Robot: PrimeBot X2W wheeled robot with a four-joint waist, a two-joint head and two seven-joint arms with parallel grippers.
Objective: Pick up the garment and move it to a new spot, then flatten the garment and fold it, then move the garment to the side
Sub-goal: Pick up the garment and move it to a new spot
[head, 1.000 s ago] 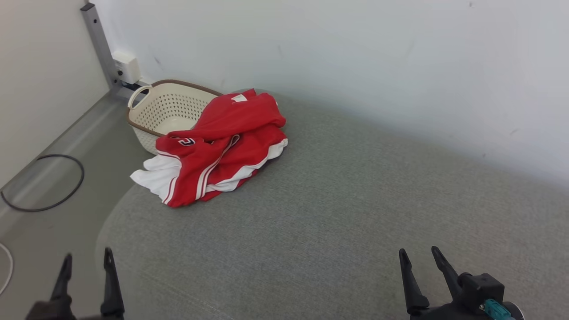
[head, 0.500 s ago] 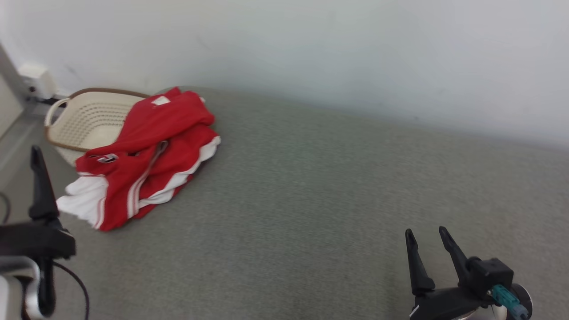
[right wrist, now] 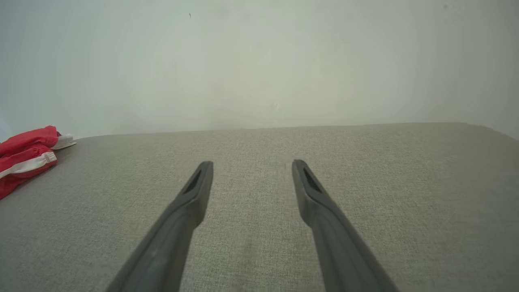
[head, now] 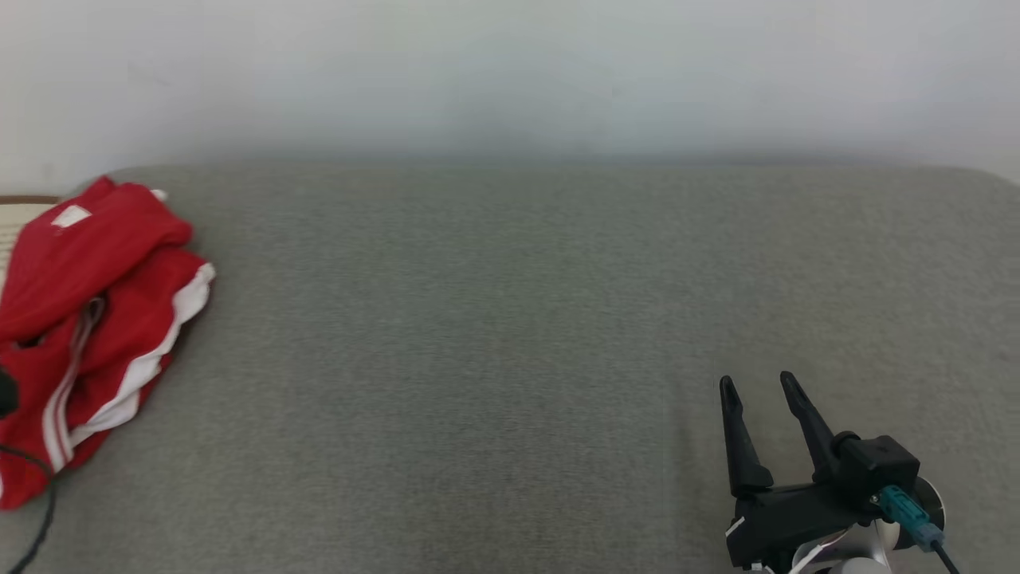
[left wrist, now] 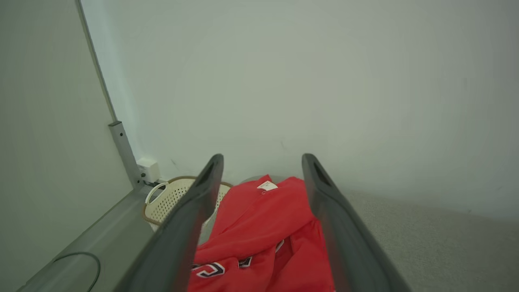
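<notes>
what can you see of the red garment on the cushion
The red garment looks like a soft sports jersey with white trim stripes, a small white neck label and dark, white-edged lettering. It lies crumpled, unfolded, at the left end of the grey cushion, its far edge beside the cream basket. Nothing grips it.

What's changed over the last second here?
The head camera swung right, so the garment sits at that view's left edge; it hasn't moved itself. The left gripper rose to aim at it. Right gripper stayed open; nothing grasped.
</notes>
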